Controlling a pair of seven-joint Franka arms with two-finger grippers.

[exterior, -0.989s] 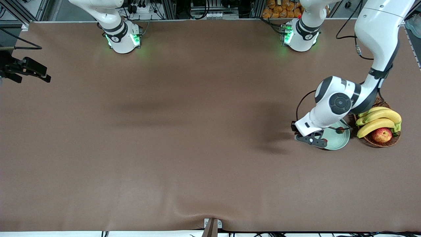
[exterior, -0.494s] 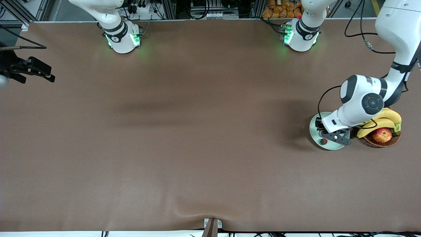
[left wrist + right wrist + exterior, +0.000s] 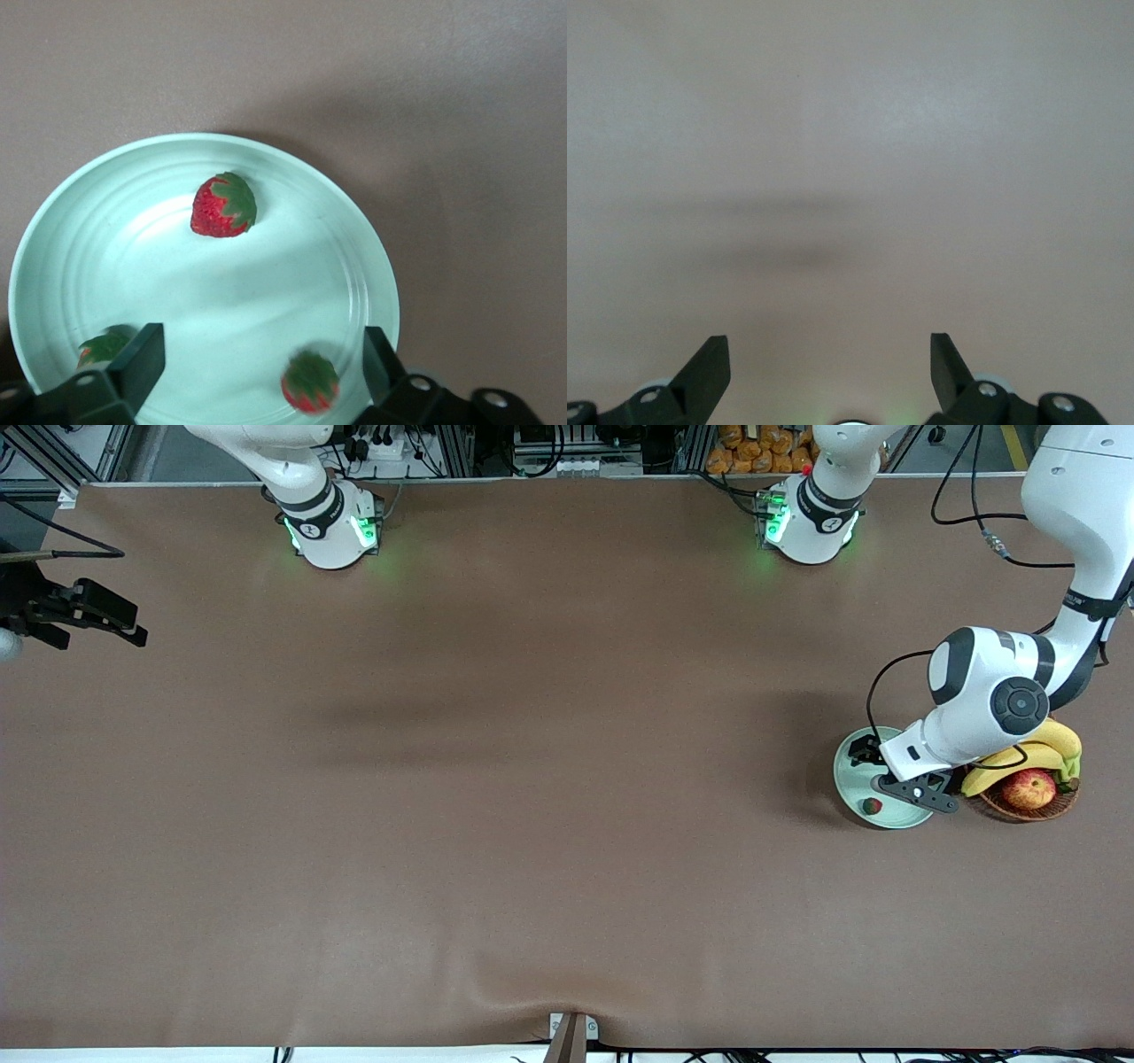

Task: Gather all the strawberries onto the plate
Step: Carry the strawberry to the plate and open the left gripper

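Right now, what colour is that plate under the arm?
Pale mint green, glossy, with faint ringed ridges; the plate shows best in the left wrist view.

Three strawberries (image 3: 223, 206) (image 3: 310, 382) (image 3: 104, 348) in the plate (image 3: 849, 778), all beneath the open-fingered left gripper (image 3: 257, 372) poised above it. Just beside the plate, toward the left arm's end of the table, a basket (image 3: 1032, 806) with bananas (image 3: 1019, 755) and an apple (image 3: 1028, 788) in it. At the right arm's end, well apart, the right gripper (image 3: 97, 615), fingers spread, over bare table (image 3: 496, 779), waiting.
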